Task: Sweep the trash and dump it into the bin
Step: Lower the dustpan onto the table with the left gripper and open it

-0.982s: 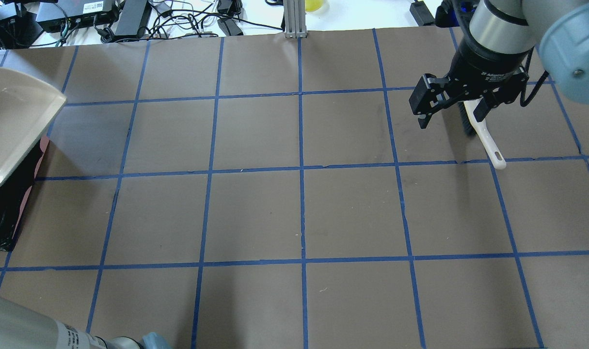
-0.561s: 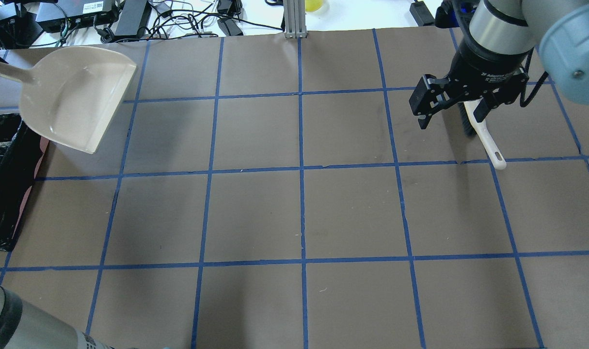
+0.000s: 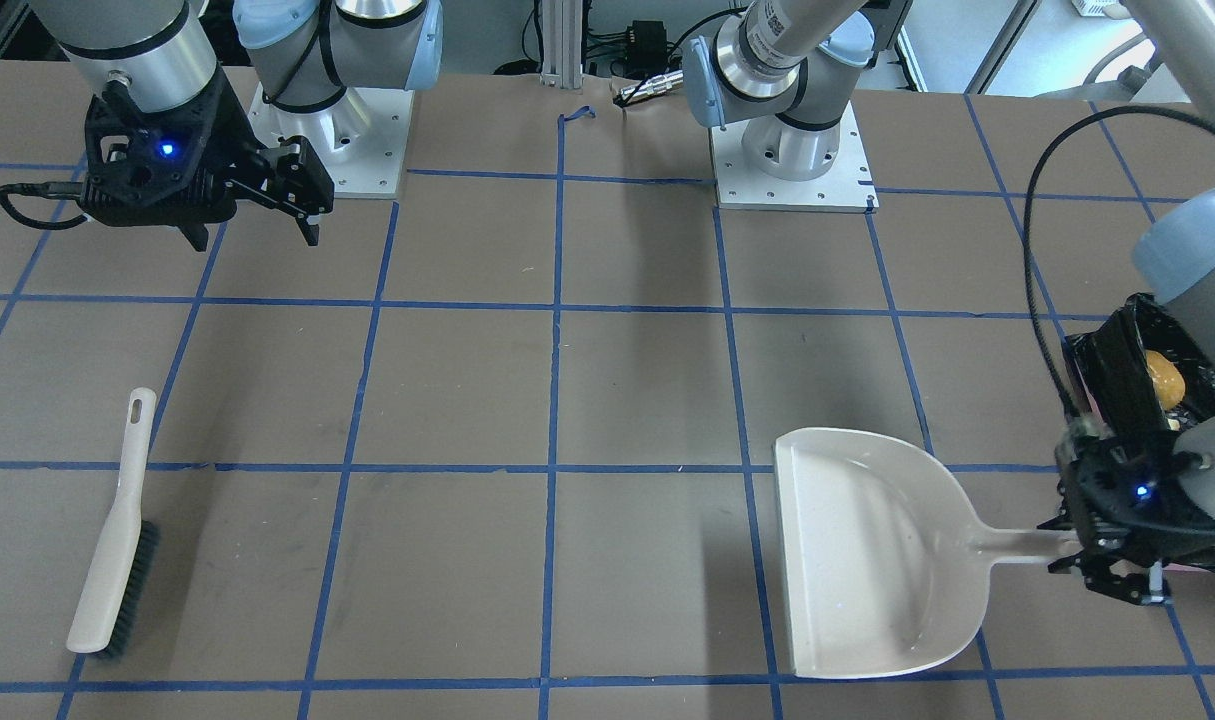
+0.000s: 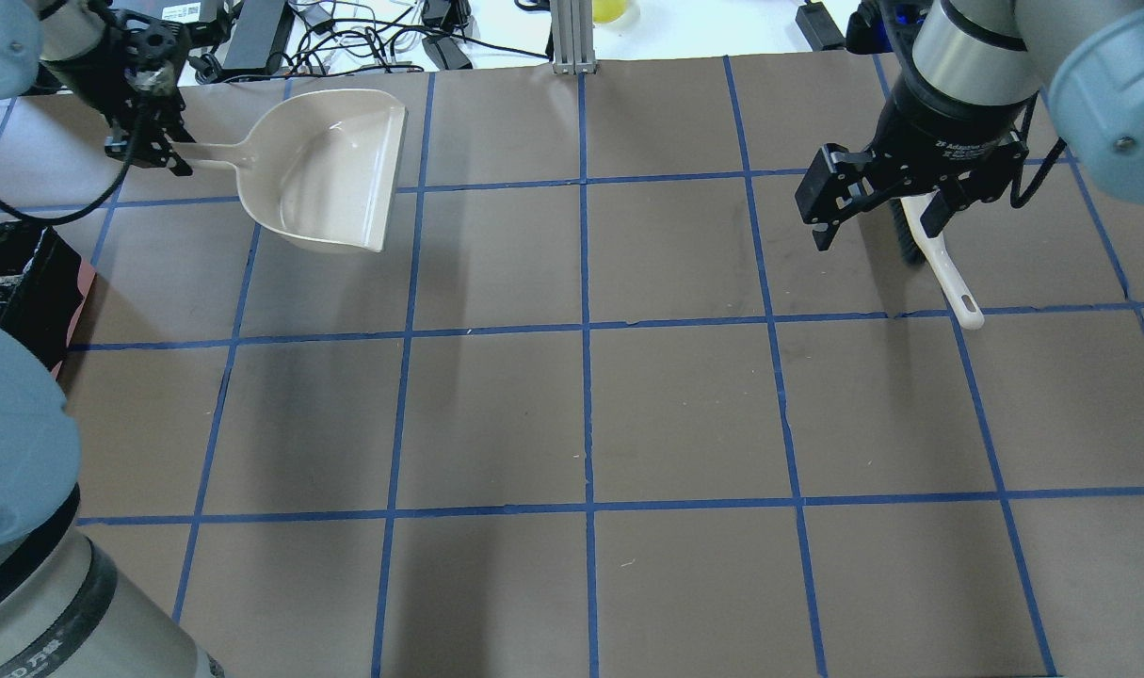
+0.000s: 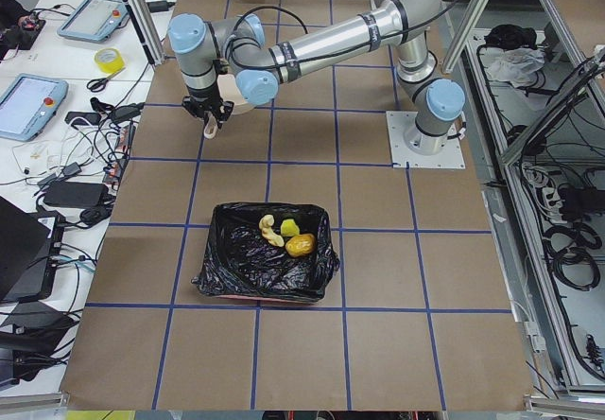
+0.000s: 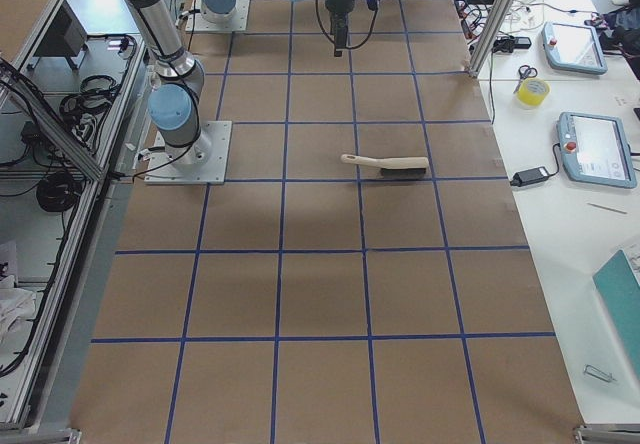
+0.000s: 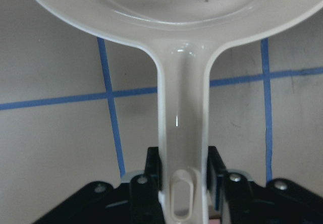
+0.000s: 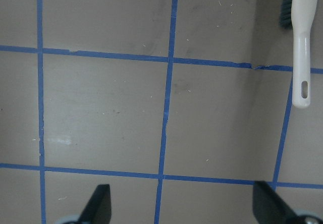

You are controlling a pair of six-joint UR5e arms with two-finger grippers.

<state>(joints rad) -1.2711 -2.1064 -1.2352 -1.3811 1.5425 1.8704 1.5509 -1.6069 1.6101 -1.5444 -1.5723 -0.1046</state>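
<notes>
My left gripper (image 4: pixel 148 155) is shut on the handle of the beige dustpan (image 4: pixel 331 174), which is empty and level over the far left of the table. The wrist view shows the fingers (image 7: pixel 151 181) clamping the handle (image 7: pixel 182 133). The bin (image 5: pixel 265 269), black-bagged, stands at the table's left end. In it lie the potato-like lump (image 5: pixel 301 245), the yellow sponge (image 5: pixel 288 227) and the cream slice (image 5: pixel 269 233). My right gripper (image 4: pixel 875 231) is open and empty, hovering above the table at the far right.
A white-handled brush (image 4: pixel 943 273) with dark bristles lies flat on the table just under and beside my right gripper; it also shows in the right wrist view (image 8: pixel 301 47). Cables and electronics (image 4: pixel 251 33) lie beyond the table's far edge.
The dustpan has swung from over the bin at the left edge to the right and down, levelling out. My left gripper has come into view. The right arm has not moved.
</notes>
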